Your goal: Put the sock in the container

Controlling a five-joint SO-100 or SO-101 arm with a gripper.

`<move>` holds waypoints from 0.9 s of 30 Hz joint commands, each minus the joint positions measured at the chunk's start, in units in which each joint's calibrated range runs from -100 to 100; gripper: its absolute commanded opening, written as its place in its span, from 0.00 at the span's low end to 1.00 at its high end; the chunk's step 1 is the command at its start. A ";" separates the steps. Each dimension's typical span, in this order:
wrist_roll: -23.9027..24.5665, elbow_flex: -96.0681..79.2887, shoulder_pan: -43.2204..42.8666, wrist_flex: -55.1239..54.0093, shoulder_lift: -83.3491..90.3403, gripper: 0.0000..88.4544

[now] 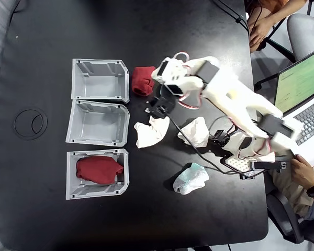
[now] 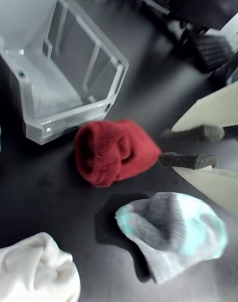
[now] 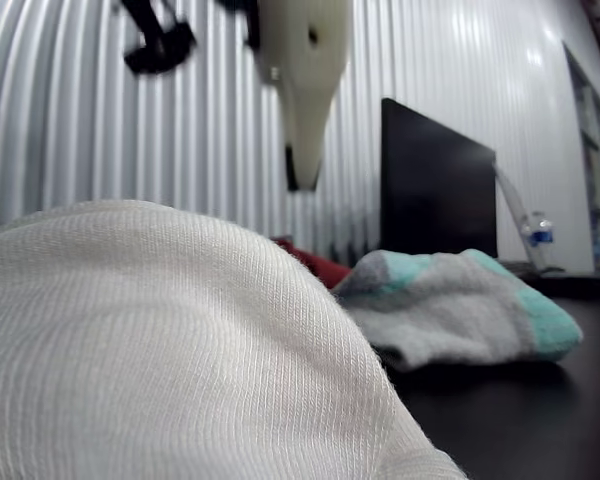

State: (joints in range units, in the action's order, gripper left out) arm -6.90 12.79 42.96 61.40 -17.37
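Note:
The sock (image 1: 142, 80), a small dark red bunched lump, lies on the black table just right of the top grey container (image 1: 100, 79), which is empty. My gripper (image 1: 153, 104) hovers just right of the sock in the fixed view. In the wrist view the sock (image 2: 114, 151) lies in front of the container (image 2: 64, 79), and the gripper (image 2: 161, 146) is at its right edge, slightly open, with nothing between its foam pads (image 2: 191, 159). The other view shows a sliver of the sock (image 3: 318, 266) behind other socks.
Two more grey bins stand below: an empty middle one (image 1: 98, 123) and a bottom one (image 1: 73, 180) holding a flat red sock (image 1: 98, 169). White socks (image 1: 150, 130) (image 1: 196, 130) (image 1: 191, 179) lie nearby. A grey-teal sock (image 2: 173, 232) is beside the gripper. A laptop (image 1: 303, 83) and a person's hand (image 1: 303, 170) are at the right.

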 commanded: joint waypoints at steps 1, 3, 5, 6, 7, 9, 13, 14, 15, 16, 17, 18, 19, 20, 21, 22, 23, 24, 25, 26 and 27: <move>-0.05 8.85 -0.26 0.52 -5.67 0.13; -0.28 11.10 -0.18 0.69 -8.10 0.19; -0.40 13.18 -0.18 1.97 -9.86 0.26; -0.57 14.08 -0.26 3.33 -10.36 0.30; -1.20 14.98 -0.34 4.70 -10.78 0.33; -2.23 15.97 -1.13 5.64 -11.53 0.38; -2.51 15.61 -1.52 5.64 -12.45 0.39; -2.51 15.88 -1.52 5.64 -13.29 0.39; -2.51 16.24 -1.52 5.64 -14.21 0.39; -2.51 16.51 -1.52 5.56 -15.21 0.39; -2.51 17.23 -1.44 5.56 -16.30 0.39; -2.51 18.14 -1.52 5.56 -17.47 0.39; -2.34 18.95 -1.52 5.56 -18.72 0.39; -2.34 20.21 -1.52 5.56 -20.06 0.39; -2.23 21.65 -1.52 5.64 -21.32 0.39; -2.23 22.92 -1.52 5.64 -22.57 0.39; -2.23 24.00 -1.44 5.73 -23.66 0.38; -2.40 24.81 -1.37 5.73 -24.66 0.35; -2.40 25.53 -1.37 5.73 -25.75 0.31; -2.40 26.07 -1.37 5.73 -26.59 0.27; -2.40 26.43 -1.37 5.90 -27.09 0.22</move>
State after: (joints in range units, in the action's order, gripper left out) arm -9.20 35.59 41.38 66.61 -44.24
